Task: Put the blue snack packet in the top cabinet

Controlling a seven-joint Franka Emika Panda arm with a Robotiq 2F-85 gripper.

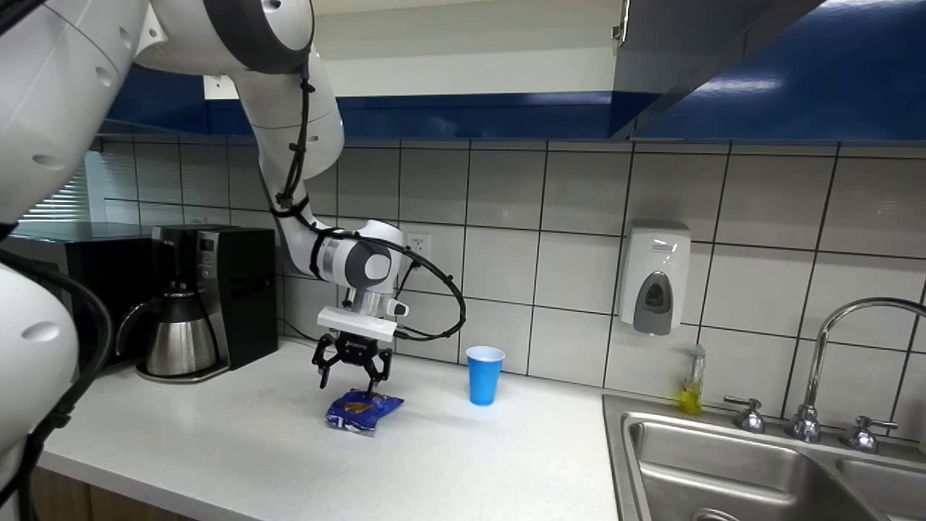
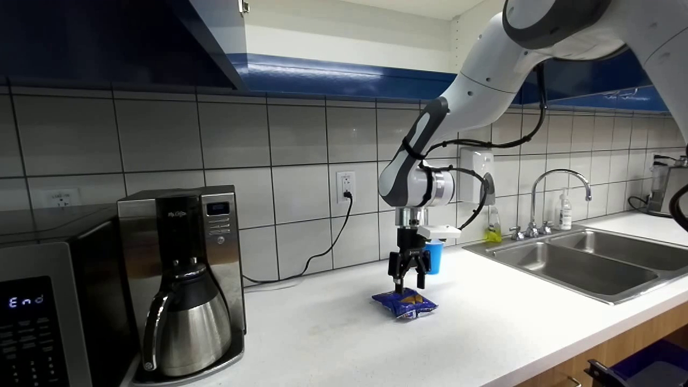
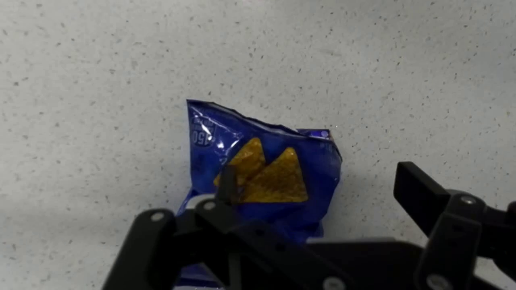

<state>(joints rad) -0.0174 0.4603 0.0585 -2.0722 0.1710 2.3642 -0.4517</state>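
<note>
White counter (image 1: 506, 463), tiled wall (image 1: 503, 260), sink (image 2: 595, 267), open top cabinet (image 1: 474, 72)

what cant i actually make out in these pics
Blue snack packet: much of its lower part, wrist view, covered by the claw.
Contact between claw and packet: wrist view, blocked by the claw; exterior views, too small to tell.
Top cabinet: upper part, in both exterior views, cut off by the top edge.
Blue cup: one side, in an exterior view, behind the claw.
Pump bottle: label, in an exterior view, too small to read.
</note>
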